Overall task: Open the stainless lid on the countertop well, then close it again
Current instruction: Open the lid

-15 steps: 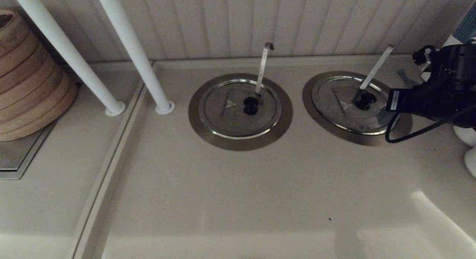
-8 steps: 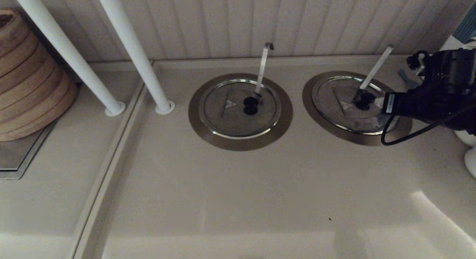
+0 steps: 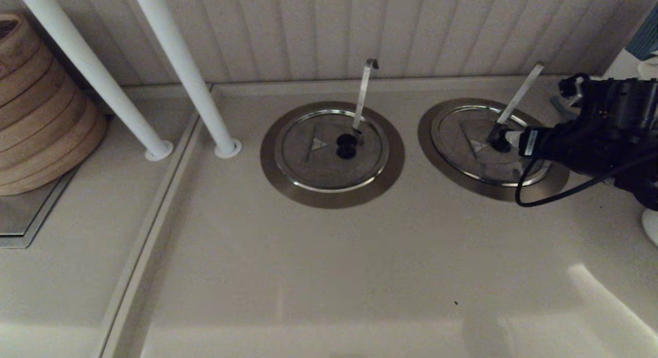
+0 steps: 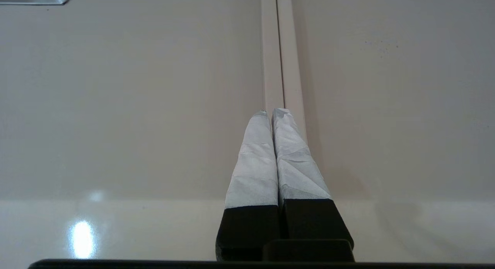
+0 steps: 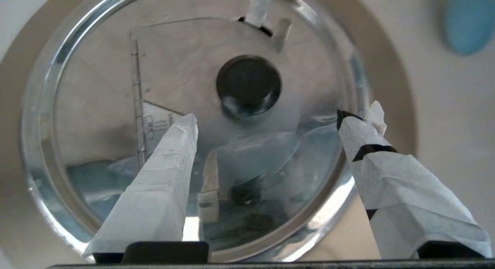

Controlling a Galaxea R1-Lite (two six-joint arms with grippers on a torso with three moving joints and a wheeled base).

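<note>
The stainless lid (image 3: 465, 142) lies flat in the countertop well, whose brushed ring flange (image 3: 427, 137) surrounds it at the right. A straight-tipped handle (image 3: 522, 93) rises through it beside the black knob (image 3: 499, 141). My right gripper (image 3: 510, 138) reaches in from the right, open, just short of the knob. In the right wrist view the knob (image 5: 248, 83) sits just ahead of the gripper (image 5: 270, 118), between the lines of its taped fingers (image 5: 174, 153) and untouched. The lid (image 5: 181, 56) shows a bluish reflection near its rim. My left gripper (image 4: 272, 112) is shut over bare counter.
A twin lid (image 3: 318, 157) with a hook-tipped handle (image 3: 365, 88) sits left of the task well. Two white poles (image 3: 190, 85) and a woven basket (image 3: 36, 116) stand far left. White objects (image 3: 650, 224) stand at the right edge. A panelled wall runs behind.
My right arm has moved left and lower over the lid, bringing its open fingers up to the knob. The lid has not moved.
</note>
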